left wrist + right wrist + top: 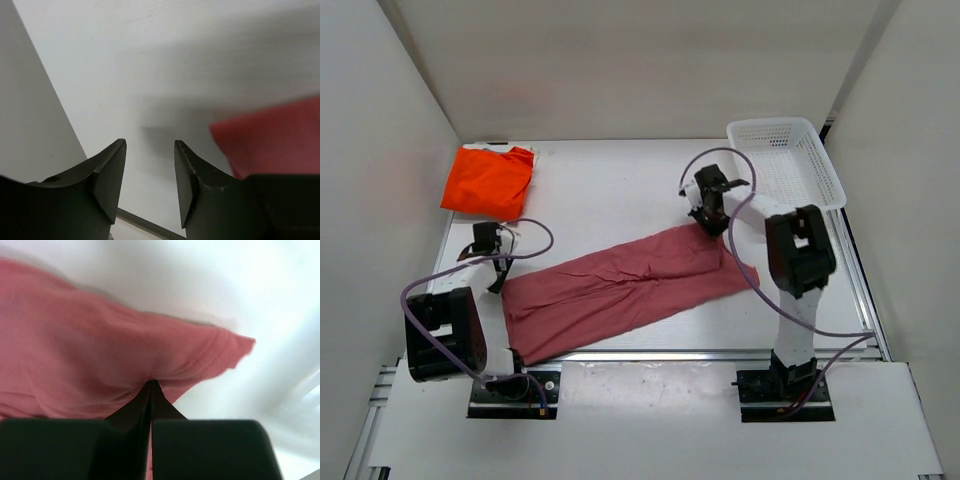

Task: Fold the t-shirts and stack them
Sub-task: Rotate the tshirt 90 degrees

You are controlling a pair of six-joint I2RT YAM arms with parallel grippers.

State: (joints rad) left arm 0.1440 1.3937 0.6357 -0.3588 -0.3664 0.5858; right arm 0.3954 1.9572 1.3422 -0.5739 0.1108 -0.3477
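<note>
My right gripper (151,386) pinches the far right corner of the pinkish-red t-shirt (620,290); my left gripper (150,146) hangs spread just off its left end.

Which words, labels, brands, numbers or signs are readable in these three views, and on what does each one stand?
There is no readable text in any view.
The pinkish-red t-shirt and the orange t-shirt are plain cloth with no print or tag showing.
The white mesh basket carries no label.
The left arm and the right arm show no legible marking.
</note>
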